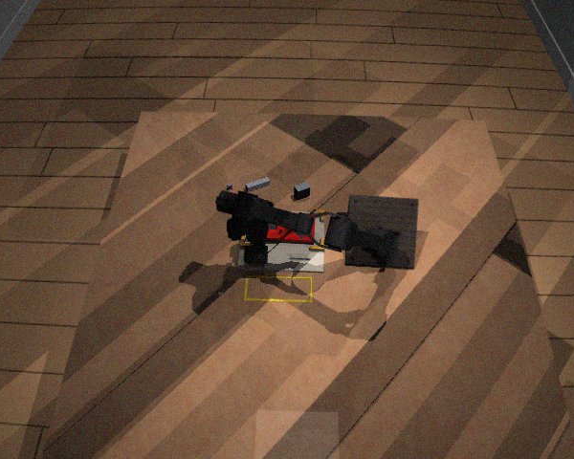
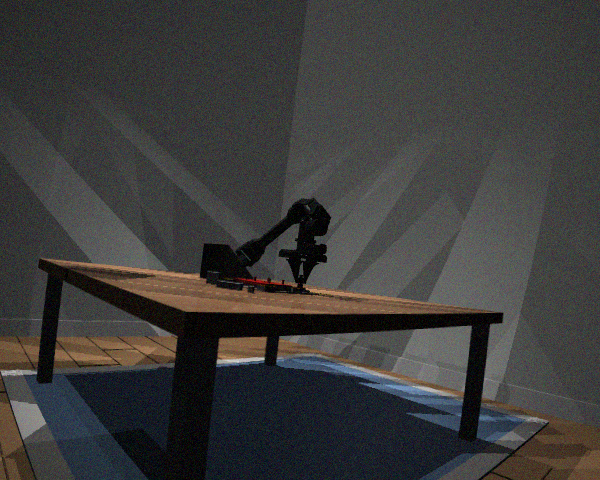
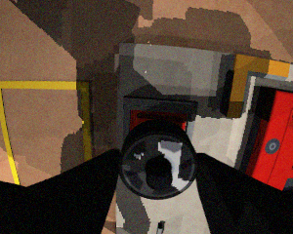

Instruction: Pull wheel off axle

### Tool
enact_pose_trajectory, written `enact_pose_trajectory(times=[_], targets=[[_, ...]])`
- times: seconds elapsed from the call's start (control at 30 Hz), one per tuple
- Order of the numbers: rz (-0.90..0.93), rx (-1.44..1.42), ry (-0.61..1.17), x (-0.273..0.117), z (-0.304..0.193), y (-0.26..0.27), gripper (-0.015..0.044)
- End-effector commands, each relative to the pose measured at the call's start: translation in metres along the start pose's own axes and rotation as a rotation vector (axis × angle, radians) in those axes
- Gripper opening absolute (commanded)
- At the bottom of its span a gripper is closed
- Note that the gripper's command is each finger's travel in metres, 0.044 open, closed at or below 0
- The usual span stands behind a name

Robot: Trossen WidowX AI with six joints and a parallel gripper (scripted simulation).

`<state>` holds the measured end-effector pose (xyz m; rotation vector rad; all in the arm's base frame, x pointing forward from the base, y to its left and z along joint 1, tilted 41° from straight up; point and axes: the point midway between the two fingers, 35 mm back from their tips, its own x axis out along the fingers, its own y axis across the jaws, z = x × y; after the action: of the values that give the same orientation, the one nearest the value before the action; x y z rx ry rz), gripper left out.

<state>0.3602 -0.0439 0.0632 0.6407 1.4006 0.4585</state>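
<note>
The black wheel [image 3: 142, 171] shows in the wrist view as a round, shiny disc with a dark hub, above the pale base board [image 3: 212, 134] [image 1: 277, 255]. My gripper [image 3: 157, 159] [image 2: 300, 283] is shut on the wheel, one finger on each side of its rim. The fingertips are low, close to the board. The wheel hides the axle below it, and I cannot tell how far the wheel sits on it. A dark holder [image 3: 161, 100] with red inside shows just behind the wheel. The marked area, a yellow outline [image 1: 277, 300] [image 3: 44, 85], lies beside the board, left in the wrist view.
A red part [image 1: 297, 234] [image 3: 283, 117] sits on the board beside the gripper, with orange corner brackets [image 3: 271, 66] around it. A thin dark pin [image 3: 160, 227] lies flat near the wheel. A long grey block [image 1: 257, 184] and a dark block [image 1: 301, 190] lie beyond the board.
</note>
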Motion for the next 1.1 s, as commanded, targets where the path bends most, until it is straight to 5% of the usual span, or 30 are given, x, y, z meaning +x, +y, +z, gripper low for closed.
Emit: enact_pose_trajectory(times=[0.0, 1.07], targets=[[-0.003, 0.005, -0.011, -0.009, 0.001, -0.001, 0.0000], [-0.002, 0.008, -0.013, -0.019, 0.001, -0.002, 0.0000]])
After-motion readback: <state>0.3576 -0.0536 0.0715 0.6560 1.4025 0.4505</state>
